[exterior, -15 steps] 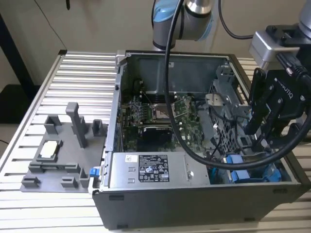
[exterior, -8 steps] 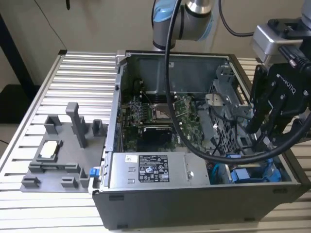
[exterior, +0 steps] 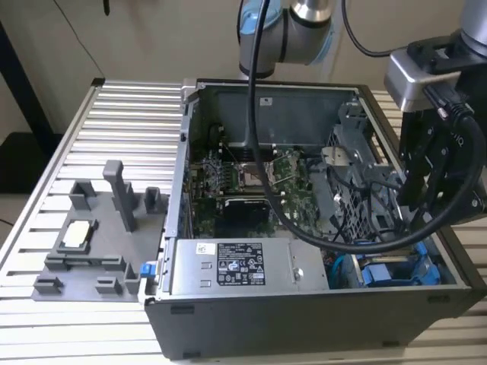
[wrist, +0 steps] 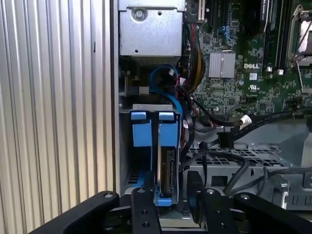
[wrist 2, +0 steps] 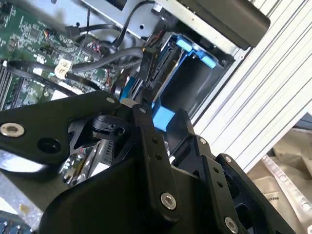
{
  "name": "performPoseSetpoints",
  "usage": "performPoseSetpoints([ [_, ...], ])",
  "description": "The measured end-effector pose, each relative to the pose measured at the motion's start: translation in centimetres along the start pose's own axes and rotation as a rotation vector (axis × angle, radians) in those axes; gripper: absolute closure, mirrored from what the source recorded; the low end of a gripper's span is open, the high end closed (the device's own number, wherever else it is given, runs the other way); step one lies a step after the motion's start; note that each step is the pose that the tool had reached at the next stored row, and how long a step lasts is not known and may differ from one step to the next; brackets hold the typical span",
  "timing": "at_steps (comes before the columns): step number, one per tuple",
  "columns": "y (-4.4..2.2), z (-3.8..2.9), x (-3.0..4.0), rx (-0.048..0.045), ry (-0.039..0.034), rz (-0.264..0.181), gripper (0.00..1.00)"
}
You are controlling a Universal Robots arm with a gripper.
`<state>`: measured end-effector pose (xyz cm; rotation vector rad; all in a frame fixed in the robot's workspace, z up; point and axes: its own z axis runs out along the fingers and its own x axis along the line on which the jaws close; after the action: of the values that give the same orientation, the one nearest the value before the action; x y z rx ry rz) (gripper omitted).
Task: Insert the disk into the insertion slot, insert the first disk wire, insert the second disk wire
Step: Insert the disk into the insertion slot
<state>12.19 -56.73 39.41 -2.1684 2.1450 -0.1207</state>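
Note:
The disk (wrist: 168, 178), in its bright blue carrier, stands on edge in the insertion slot (wrist: 127, 180) at the case's front corner, on the exterior view's right (exterior: 397, 272). My gripper (wrist: 168, 201) hangs right over its near end. In the second wrist view a blue carrier tab (wrist 2: 163, 119) shows between the black fingers (wrist 2: 144, 131), but the gripper (wrist 2: 163, 126) is open. A black wire with a loose connector (wrist: 224, 140) lies over the perforated bay metal. A blue wire (wrist: 163, 80) loops beyond the disk's far end.
The grey labelled power-supply box (exterior: 236, 266) lies along the case front beside the slot. The motherboard (exterior: 243, 182) fills the case floor. Thick black arm cables (exterior: 304, 220) sag across the case. A grey fixture tray (exterior: 91, 236) sits on the ribbed table (exterior: 114, 122).

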Motion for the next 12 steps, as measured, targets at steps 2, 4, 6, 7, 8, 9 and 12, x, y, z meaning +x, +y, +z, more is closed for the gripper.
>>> performPoseSetpoints([
  [2, 0.13, -0.02, -0.04, 0.0360, -0.0035, 0.000, 0.60],
  [4, 0.28, -0.02, -0.13, 0.0639, -0.0062, 0.000, 0.60],
  [6, 0.36, 0.00, -0.35, 0.0697, -0.0075, -0.005, 0.60],
  [7, 0.37, 0.01, -0.51, 0.0706, -0.0082, -0.010, 0.60],
  [8, 0.40, 0.03, -0.68, 0.0721, -0.0087, -0.014, 0.60],
  [9, 0.41, 0.09, -0.86, 0.0756, -0.0094, -0.018, 0.60],
  [12, 0.43, 0.24, -1.16, 0.1018, -0.0106, -0.030, 0.60],
])
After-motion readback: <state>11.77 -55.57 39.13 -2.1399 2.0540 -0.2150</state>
